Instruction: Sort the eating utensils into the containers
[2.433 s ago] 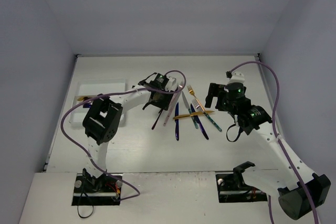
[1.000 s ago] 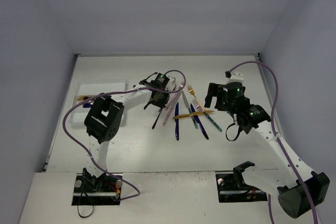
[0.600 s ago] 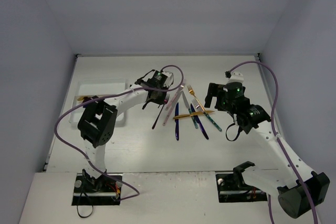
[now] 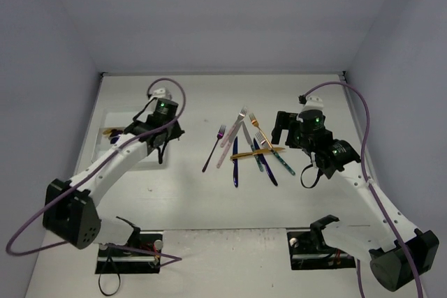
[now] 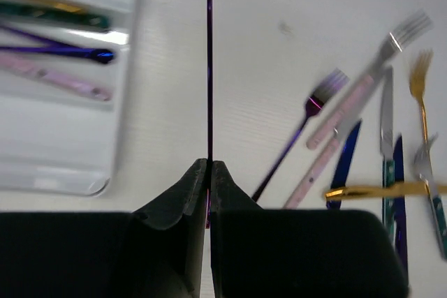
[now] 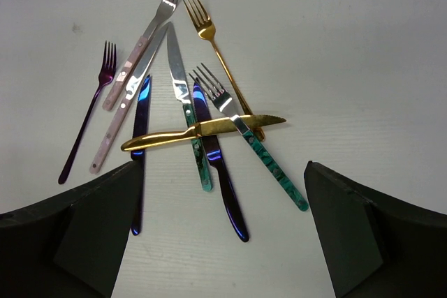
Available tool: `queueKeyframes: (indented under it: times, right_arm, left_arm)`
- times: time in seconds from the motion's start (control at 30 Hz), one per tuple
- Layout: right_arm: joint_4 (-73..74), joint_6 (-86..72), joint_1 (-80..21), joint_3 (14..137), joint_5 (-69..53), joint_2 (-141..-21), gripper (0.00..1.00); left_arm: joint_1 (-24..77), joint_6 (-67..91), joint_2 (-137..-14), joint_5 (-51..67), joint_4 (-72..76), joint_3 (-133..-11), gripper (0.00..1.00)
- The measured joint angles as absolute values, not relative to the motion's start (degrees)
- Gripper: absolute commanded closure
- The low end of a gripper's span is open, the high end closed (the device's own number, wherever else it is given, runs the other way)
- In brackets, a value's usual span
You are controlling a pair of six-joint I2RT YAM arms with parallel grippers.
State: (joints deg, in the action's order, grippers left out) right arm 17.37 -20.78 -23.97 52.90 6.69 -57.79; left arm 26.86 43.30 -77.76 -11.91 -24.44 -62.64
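Note:
My left gripper (image 4: 166, 132) is shut on a slim purple utensil (image 5: 209, 68), seen edge-on and pointing away from the fingers (image 5: 187, 190). It hangs just right of the white tray (image 4: 133, 112), which also shows in the left wrist view (image 5: 124, 123). The tray holds a gold-and-teal (image 5: 56, 13), a purple (image 5: 59, 51) and a pink utensil (image 5: 59, 80). My right gripper (image 4: 285, 128) is open and empty above the loose pile: purple fork (image 6: 87, 123), pink fork (image 6: 143, 36), gold fork (image 6: 213, 47), gold knife (image 6: 202, 130), blue knife (image 6: 223, 179), teal fork (image 6: 269, 162).
The pile lies mid-table between the arms (image 4: 248, 148); a second blue knife (image 6: 138, 151), a pink knife (image 6: 122, 113) and a teal-handled knife (image 6: 188, 120) lie in it, the blue and teal-handled ones crossing under the gold knife. White walls enclose the table.
My left arm has swung left from the pile to the tray's right edge, carrying the purple utensil. The right arm has not moved.

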Motion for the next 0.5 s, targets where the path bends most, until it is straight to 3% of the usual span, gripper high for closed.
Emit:
queueKeyframes:
  times: [0.2,0.5]
  right_arm:
    - [17.4,-19.8,-24.0,52.9,5.1,-57.5,0.00]
    - [17.4,-18.8,-24.0,52.9,3.4,-54.9,0.00]
  left_arm:
    - [20.7,63.9,-67.1,-17.0,-33.3,-54.3,1.00]
    - [16.3,87.2,-62.6,-18.5,-38.8,-47.5,1.00]
